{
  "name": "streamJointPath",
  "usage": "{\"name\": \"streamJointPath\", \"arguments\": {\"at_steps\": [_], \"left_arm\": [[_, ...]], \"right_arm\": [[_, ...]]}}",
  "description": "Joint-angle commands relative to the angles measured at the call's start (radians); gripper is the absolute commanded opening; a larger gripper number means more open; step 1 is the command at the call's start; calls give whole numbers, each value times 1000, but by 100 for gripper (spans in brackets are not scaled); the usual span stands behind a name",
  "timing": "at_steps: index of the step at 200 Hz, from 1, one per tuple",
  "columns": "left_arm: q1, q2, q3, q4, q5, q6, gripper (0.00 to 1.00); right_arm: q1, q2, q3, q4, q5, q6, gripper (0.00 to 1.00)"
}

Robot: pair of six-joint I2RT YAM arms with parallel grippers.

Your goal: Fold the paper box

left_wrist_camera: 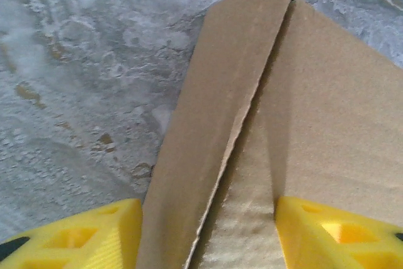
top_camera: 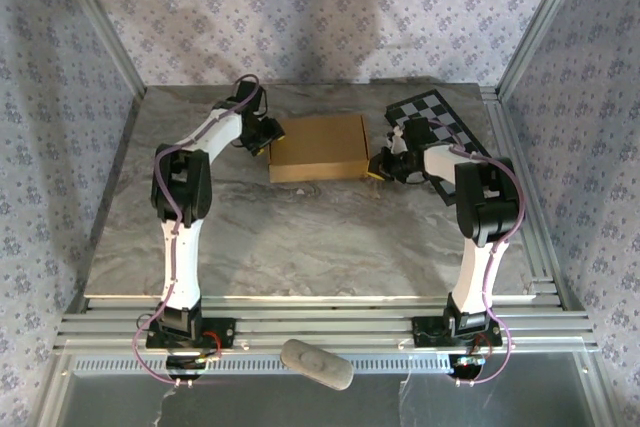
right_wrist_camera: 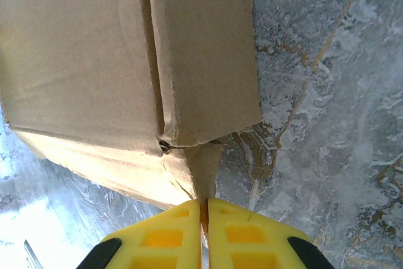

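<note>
One paper box (top_camera: 318, 147) lay flat on your marbled table (top_camera: 300, 237), one checkerboard panel (top_camera: 447, 119) just right of it. Two grippers flanked it: left gripper (top_camera: 272, 137) straddling its left edge, fingers apart; right gripper (right_wrist_camera: 203, 209) pinched on its corner tab. Patterned walls (top_camera: 300, 7) stood behind the box.

Top external view: I find the light soft, even and from above. The table (top_camera: 300, 247) carries only faint shadows beneath the arms, and a broad dim patch darkens the rear wall (top_camera: 340, 7). The paper box (top_camera: 318, 147) casts a thin shadow along its near edge.

Left wrist view: the marble reads pale and bluish, washed out at upper left. The yellow fingers (left_wrist_camera: 94, 237) of the left gripper (left_wrist_camera: 208, 234) are reasonably sharp.

Right wrist view: I note blown-out glare at lower left. The cardboard grain is sharp.
</note>
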Motion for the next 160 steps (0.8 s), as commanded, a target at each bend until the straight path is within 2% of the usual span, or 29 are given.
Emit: {"name": "streamJointPath", "arguments": {"at_steps": [1,38,96,160], "left_arm": [[-7,51,24,-151,-6,7,53],[-7,43,-43,-175,-7,24,50],[-4,53,-13,-267,11,42,49],[-2,-13,-96,-288,4,59,48]], "right_arm": [[2,34,13,-7,11,-22,11],[-1,70,37,7,43,-14,11],[7,149,93,-34,136,28,13],[-23,95,81,-20,184,19,20]]}}
